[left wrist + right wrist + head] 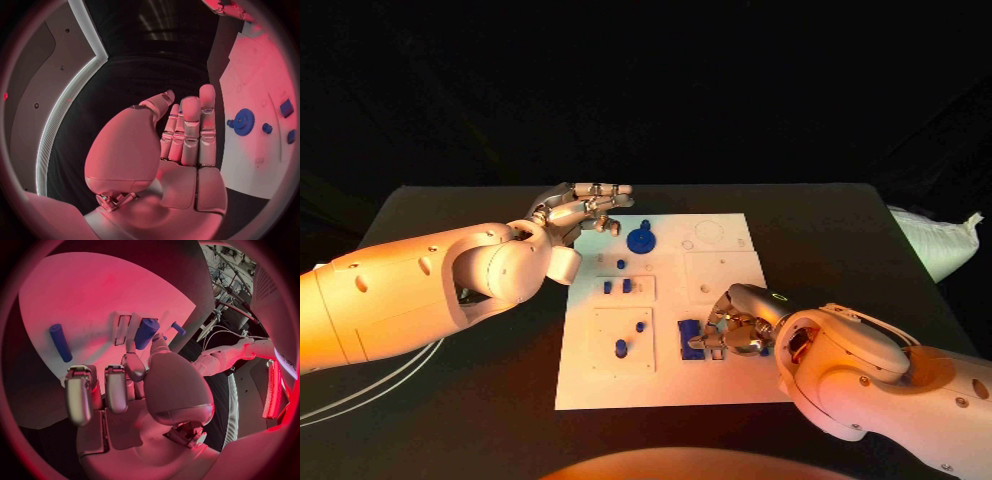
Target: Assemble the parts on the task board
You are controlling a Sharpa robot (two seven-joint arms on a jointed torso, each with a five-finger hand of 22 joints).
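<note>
Black desk (473, 400) carries the white rectangular task board (718, 385). Right hand (733, 330) pinches a blue cylindrical plastic part (145, 333) at its near middle, probably seating it; pressing straight down seems next. Left hand (581, 210) hovers released at the far-left corner.

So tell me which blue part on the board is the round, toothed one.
The blue gear at the task board's far end, just by the left hand. The other blue parts are small pegs and blocks.
</note>
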